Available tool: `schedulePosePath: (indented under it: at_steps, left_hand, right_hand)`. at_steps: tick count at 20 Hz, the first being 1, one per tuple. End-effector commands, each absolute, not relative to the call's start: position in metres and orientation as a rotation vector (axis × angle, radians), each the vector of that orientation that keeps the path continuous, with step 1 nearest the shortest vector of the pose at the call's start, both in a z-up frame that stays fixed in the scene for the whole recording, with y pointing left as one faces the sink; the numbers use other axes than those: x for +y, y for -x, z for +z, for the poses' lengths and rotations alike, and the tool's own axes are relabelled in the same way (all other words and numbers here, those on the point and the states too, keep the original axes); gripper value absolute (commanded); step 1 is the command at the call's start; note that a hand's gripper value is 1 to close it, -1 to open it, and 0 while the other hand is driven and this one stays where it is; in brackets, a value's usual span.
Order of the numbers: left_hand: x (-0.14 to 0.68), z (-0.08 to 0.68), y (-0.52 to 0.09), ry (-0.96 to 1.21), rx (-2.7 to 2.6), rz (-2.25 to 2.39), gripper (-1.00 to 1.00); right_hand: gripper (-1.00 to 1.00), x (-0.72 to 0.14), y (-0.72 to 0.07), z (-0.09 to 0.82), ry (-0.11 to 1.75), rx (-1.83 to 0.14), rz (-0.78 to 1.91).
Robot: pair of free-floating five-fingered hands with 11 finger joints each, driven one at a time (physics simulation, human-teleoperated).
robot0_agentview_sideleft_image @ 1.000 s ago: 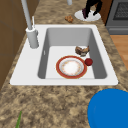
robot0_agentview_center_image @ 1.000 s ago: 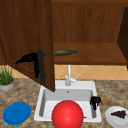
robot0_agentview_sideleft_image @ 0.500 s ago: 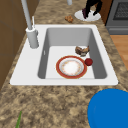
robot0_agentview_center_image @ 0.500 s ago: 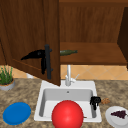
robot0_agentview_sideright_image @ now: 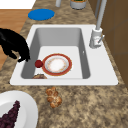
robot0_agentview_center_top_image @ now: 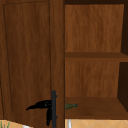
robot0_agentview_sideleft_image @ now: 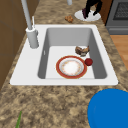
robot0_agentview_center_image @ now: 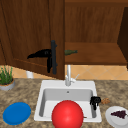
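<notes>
Door [robot0_agentview_center_image: 32, 35] swung further shut; left hand [robot0_agentview_center_image: 43, 53] at handle [robot0_agentview_center_image: 53, 57].

A red-rimmed plate [robot0_agentview_sideleft_image: 71, 67] lies in the sink [robot0_agentview_sideleft_image: 25, 70], a small red ball [robot0_agentview_sideleft_image: 88, 62] touching its rim.

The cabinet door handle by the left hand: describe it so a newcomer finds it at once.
Above the sink hangs a wooden wall cabinet; its left door stands open. Near that door's free edge, low down, runs a black vertical bar handle, with the left hand at it. It is the only dark straight bar on the brown wood.
</notes>
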State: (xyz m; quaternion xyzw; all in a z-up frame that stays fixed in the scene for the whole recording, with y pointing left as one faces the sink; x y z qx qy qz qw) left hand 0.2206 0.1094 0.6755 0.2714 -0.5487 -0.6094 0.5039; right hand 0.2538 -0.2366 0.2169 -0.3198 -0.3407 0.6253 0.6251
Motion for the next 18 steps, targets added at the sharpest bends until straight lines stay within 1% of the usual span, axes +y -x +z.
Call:
schedulePosePath:
  at_steps: [1,8,18]
  left_hand:
    - [0.093,0.654,-0.245,-0.672,-1.297,-1.488,-1.0]
    - [0.081,0.625,-0.286,-0.722,-1.272,-1.435,-1.0]
    - [0.078,0.608,-0.343,-0.798,-1.217,-1.38,-1.0]
  right_hand:
    - [0.0,-0.237,-0.254,0.217,0.734,-0.782,1.435]
    - [0.0,-0.237,-0.254,0.217,0.734,-0.782,1.435]
    - [0.0,-0.237,-0.254,0.217,0.734,-0.782,1.435]
